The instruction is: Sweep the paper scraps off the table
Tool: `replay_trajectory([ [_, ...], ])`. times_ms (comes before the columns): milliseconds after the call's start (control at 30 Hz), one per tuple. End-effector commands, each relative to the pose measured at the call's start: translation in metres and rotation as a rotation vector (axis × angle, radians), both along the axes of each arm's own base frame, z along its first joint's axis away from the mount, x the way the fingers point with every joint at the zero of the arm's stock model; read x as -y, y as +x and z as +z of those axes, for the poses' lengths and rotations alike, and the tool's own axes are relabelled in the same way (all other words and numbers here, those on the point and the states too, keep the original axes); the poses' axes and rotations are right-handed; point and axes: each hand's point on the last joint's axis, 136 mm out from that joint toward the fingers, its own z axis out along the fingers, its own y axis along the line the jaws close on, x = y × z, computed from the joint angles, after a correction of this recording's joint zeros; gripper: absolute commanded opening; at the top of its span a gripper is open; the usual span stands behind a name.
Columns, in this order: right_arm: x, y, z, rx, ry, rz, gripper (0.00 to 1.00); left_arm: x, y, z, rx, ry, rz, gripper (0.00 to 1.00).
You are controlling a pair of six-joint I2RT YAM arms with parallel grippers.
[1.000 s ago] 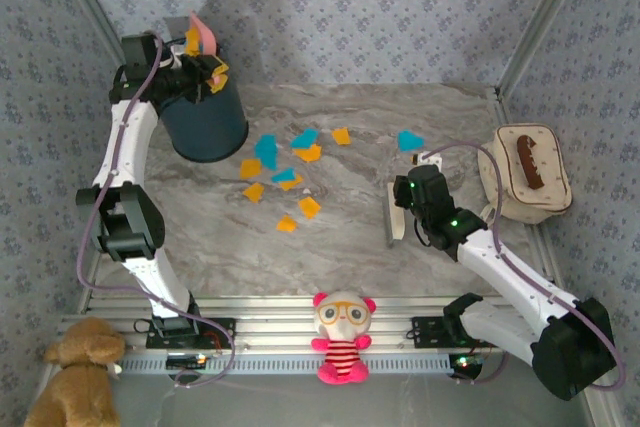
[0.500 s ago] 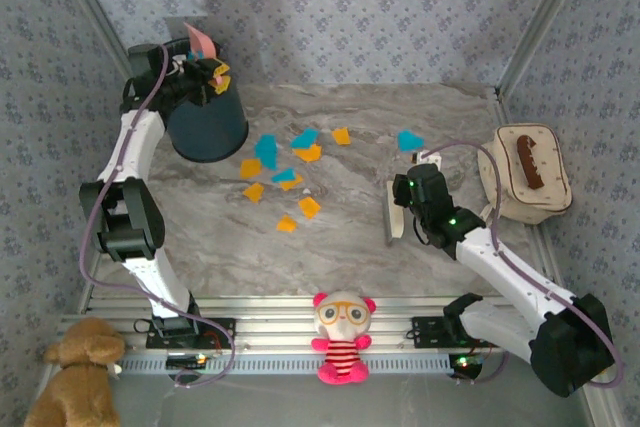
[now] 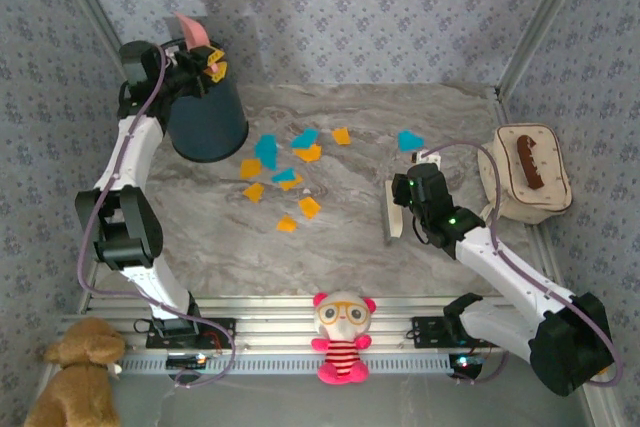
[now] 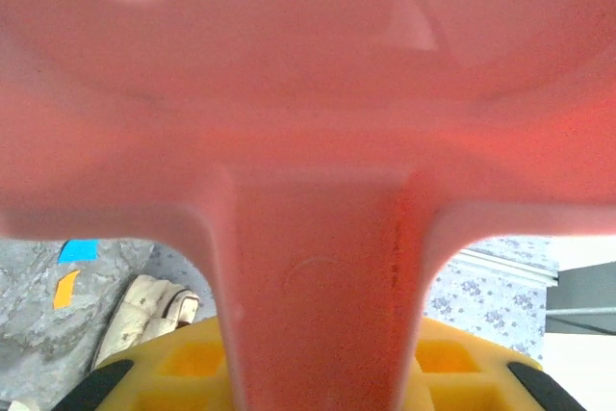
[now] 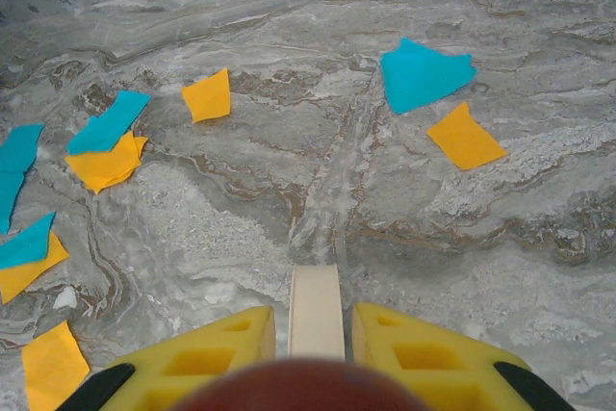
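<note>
Over the last second your left arm has lifted and rolled the dustpan [image 3: 190,27] further back over the bin [image 3: 207,122], while the right arm has hardly shifted. Your left gripper [image 3: 205,65] is clamped on the dustpan's handle, which runs between its yellow fingers in the wrist view.

That reads as a load being tipped out, but the job is far from done. The paper scraps [image 3: 285,172] lie loose on the table [image 3: 350,257], most in a cluster just right of the bin, with one cyan piece farther right of it.

Your right gripper [image 3: 402,209], well right of the bin, is closed on the brush [image 3: 393,219], held low over the table.

Behind the bin the wall [image 3: 350,7] is close, so bring the dustpan out toward yourself. Between bin and brush the table is open; a bag [image 3: 525,177] sits far right of the bin.
</note>
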Motion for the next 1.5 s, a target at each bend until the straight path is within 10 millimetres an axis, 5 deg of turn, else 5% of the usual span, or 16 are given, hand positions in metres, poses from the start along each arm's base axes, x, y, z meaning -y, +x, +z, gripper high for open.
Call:
replay_trajectory([
  [0,0.0,-0.003,-0.009,-0.032,0.01,-0.002,0.0,-0.004,-0.007,0.029,0.072,-0.037,0.027,0.0],
  [500,-0.001,-0.003,-0.006,-0.029,0.015,0.002,0.0,-0.005,-0.014,0.043,0.105,-0.092,0.046,0.0],
  [833,-0.004,-0.006,0.003,0.01,0.095,0.019,0.0,-0.003,-0.028,0.04,0.115,0.064,0.033,0.0],
  [1133,-0.004,-0.003,0.013,0.042,0.175,0.047,0.0,0.005,-0.056,0.015,0.118,0.349,-0.083,0.0],
  [1467,0.006,0.014,0.03,0.114,0.331,0.038,0.0,0.026,-0.108,-0.015,0.25,0.827,-0.316,0.0],
])
